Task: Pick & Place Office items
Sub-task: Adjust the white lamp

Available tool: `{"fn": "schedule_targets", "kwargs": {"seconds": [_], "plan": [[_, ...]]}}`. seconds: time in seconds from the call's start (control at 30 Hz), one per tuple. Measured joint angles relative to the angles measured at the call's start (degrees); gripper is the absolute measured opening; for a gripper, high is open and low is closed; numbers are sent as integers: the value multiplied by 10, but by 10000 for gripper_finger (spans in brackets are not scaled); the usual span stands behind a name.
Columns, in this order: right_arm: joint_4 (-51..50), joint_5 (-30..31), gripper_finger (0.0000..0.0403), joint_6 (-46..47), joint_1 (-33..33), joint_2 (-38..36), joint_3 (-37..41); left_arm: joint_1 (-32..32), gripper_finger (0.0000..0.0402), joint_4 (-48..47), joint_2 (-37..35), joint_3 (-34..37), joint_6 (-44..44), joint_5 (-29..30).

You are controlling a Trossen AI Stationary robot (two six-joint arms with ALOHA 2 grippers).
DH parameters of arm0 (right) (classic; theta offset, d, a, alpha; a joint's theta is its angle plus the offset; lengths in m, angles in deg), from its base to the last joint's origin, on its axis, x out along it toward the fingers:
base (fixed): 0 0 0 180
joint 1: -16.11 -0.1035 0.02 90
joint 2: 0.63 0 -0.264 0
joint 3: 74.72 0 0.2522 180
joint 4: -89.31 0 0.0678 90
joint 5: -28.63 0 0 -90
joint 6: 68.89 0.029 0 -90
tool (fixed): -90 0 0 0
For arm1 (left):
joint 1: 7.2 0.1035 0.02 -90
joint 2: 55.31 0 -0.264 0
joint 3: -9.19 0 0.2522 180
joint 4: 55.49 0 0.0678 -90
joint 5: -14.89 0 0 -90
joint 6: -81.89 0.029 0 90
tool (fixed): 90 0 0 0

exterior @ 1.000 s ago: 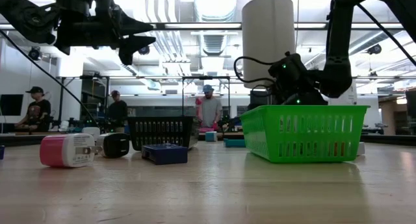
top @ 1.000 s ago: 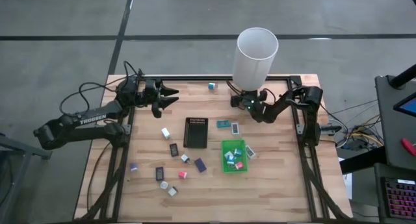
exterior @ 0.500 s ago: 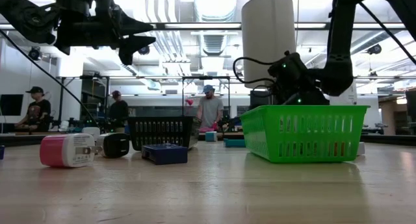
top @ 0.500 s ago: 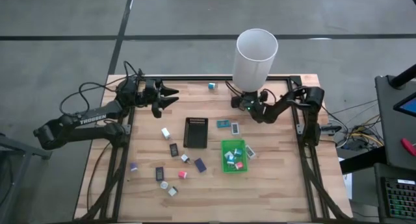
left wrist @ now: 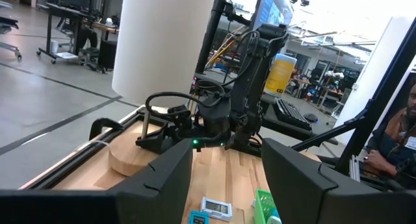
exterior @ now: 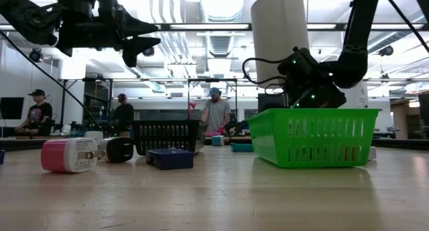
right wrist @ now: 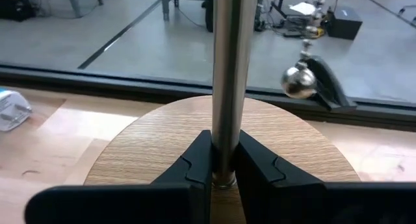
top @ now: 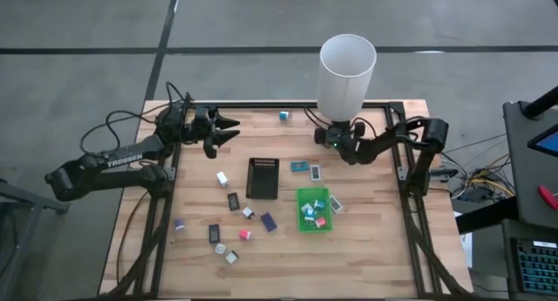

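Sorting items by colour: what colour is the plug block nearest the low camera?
Pink-red with a white face, clearest in the low view.

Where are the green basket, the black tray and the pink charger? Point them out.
green basket (exterior: 315,137), low view, front wall.
black tray (top: 262,178), high view, ribbed floor.
pink charger (exterior: 64,155), low view, pink side.

A tall white cylindrical lamp shade (top: 347,72) rises on a thin metal pole (right wrist: 229,74) from a round wooden base (right wrist: 221,149) — right at the right gripper (top: 326,137), whose closed fingers clamp the pole just above the base. A bright green plastic mesh tray (top: 313,209) lies nearer the middle of the wooden slatted surface (top: 366,249), below that gripper in the high view. A black ribbed rectangular tray (top: 262,178) sits between the two arms, apart from the green one. Beyond the surface, people (exterior: 216,114) stand in the room — far off.
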Motion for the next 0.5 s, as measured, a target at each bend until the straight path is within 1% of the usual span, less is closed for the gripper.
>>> {"fn": "schedule_targets", "kwargs": {"seconds": [0.07,0.37,0.5], "plan": [[2,3,39,7,0,-1,3,0,191,0,0,0,0,0],[9,29,38,93,-3,-4,48,0,191,0,0,0,0,0],[3,50,38,98,-11,-18,64,0,191,0,0,0,0,0]]}}
